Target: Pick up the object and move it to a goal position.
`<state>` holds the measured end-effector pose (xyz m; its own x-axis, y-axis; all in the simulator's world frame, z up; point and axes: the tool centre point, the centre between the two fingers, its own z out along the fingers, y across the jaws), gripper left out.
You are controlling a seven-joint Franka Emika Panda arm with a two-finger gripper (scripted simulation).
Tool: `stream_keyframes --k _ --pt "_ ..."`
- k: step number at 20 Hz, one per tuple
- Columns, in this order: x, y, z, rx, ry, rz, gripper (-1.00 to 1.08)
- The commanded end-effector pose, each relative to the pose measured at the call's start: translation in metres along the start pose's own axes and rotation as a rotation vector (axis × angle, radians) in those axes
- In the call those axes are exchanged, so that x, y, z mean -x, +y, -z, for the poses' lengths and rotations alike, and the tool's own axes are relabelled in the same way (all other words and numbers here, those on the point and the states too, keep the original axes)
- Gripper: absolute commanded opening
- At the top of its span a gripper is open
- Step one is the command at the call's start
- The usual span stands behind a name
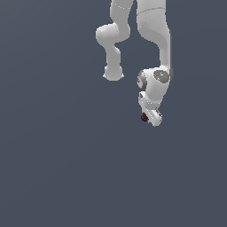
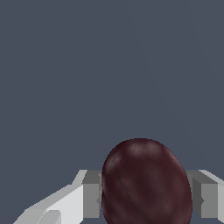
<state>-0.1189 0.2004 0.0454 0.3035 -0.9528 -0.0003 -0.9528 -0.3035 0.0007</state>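
Object [image 2: 146, 183], maroon lump, sits clenched between both fingers [image 2: 89, 194] of the gripper [image 1: 150, 119]; carry slowly, grip firm, no jerks toward goal.

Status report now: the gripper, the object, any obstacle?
Gripper shut on maroon object. Object between both fingers. No obstacle visible.

Dark maroon object [image 2: 146, 183] smooth with faint sheen, white hand [image 1: 150, 116] matt, plastic-looking
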Motion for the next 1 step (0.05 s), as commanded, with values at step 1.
stream_keyframes --k 1 --pt "0.0026 0.0001 0.0006 -0.001 0.000 -0.002 -1.00"
